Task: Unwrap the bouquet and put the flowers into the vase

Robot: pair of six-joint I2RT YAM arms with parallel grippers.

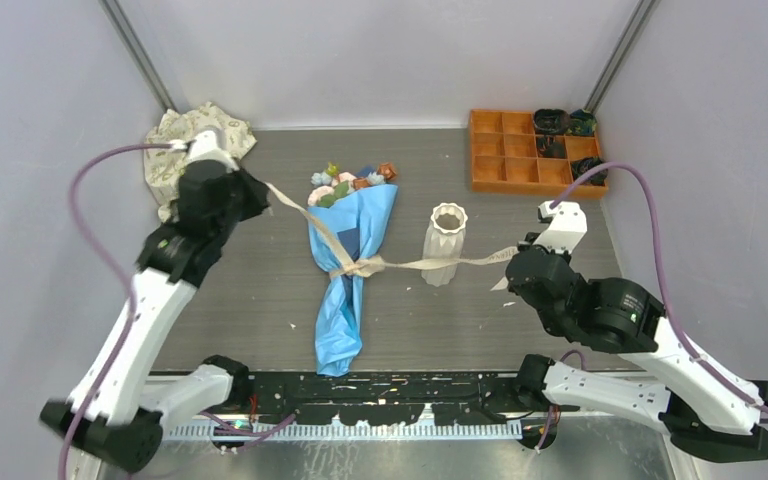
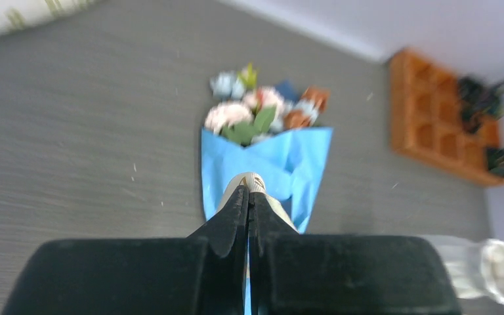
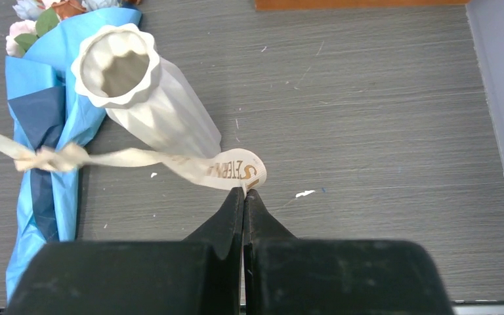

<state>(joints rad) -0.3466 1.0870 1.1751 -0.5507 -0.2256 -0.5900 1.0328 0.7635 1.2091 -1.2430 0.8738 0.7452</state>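
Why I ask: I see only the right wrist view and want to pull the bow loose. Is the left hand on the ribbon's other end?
Observer: Yes, the left hand is shut on the ribbon, up-left of the bouquet.
Operator: Any slack on that side?
Observer: Little. That length runs nearly straight from the knot to the hand.
Operator: Anything behind that arm?
Observer: A crumpled cream cloth in the far left corner.
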